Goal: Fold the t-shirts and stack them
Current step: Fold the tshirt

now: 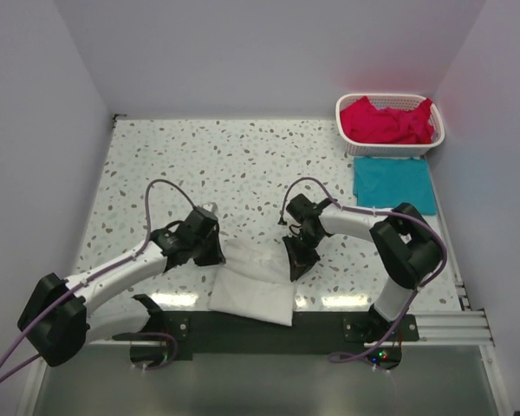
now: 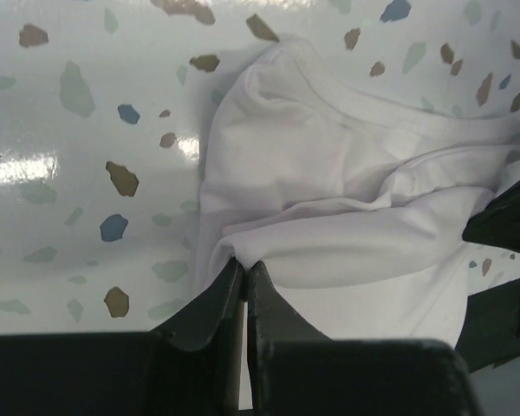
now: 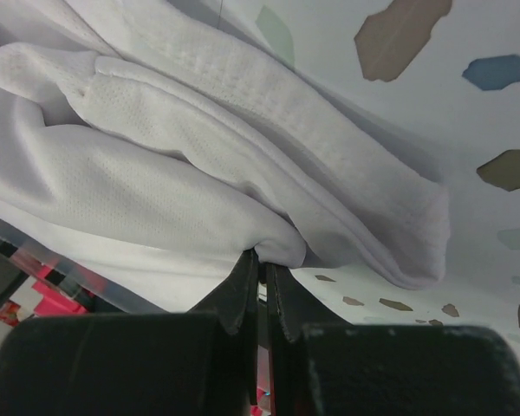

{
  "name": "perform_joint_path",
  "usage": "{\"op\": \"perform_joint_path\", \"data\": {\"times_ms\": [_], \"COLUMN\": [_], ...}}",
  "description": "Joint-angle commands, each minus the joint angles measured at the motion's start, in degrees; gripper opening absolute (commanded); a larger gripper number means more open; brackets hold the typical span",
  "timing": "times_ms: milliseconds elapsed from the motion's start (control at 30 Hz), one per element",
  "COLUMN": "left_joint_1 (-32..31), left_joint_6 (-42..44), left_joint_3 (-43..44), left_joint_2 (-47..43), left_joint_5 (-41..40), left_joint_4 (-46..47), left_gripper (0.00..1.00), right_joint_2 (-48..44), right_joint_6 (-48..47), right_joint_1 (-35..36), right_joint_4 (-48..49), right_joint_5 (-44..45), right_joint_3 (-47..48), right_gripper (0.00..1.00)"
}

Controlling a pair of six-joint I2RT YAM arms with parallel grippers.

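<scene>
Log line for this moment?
left jaws, right jaws: shut on white shirt, near edge | teal shirt: beside basket | red shirts: in basket

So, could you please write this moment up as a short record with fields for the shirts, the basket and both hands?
white shirt: partly folded, crumpled, at the near edge of the table
teal shirt: folded flat, just in front of the basket
red-pink shirts: heaped in the basket
basket: far right corner
left hand: shut, pinching the white shirt's left side
right hand: shut, pinching its right side

Open tabletop (image 1: 243,156) beyond the white t-shirt (image 1: 251,290); basket (image 1: 390,149) and teal t-shirt (image 1: 394,184) at the far-right corner.
</scene>
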Motion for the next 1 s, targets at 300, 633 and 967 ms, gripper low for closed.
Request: {"op": "perform_joint_path", "data": {"times_ms": [300, 633, 967], "left_joint_1": [0.4, 0.4, 0.4], "left_joint_6": [3.6, 3.8, 6.3], "left_joint_3": [8.6, 8.9, 10.0], "left_joint_2": [8.7, 14.9, 8.5], "left_joint_5": [-7.5, -9.3, -9.7], "left_joint_4": [5.7, 9.6, 11.1], "left_gripper": [0.03, 0.14, 0.64], "right_joint_2": [-1.8, -9.8, -24.0], "right_joint_6": [-0.4, 2.8, 7.5], "right_joint_1": [-0.3, -1.3, -3.8], "right_joint_4": [-1.0, -2.0, -3.0], "right_joint_5": [10.7, 14.3, 28.1], "right_joint_3": [-0.3, 0.0, -0.2], "right_gripper": [0.00, 0.15, 0.43]}}
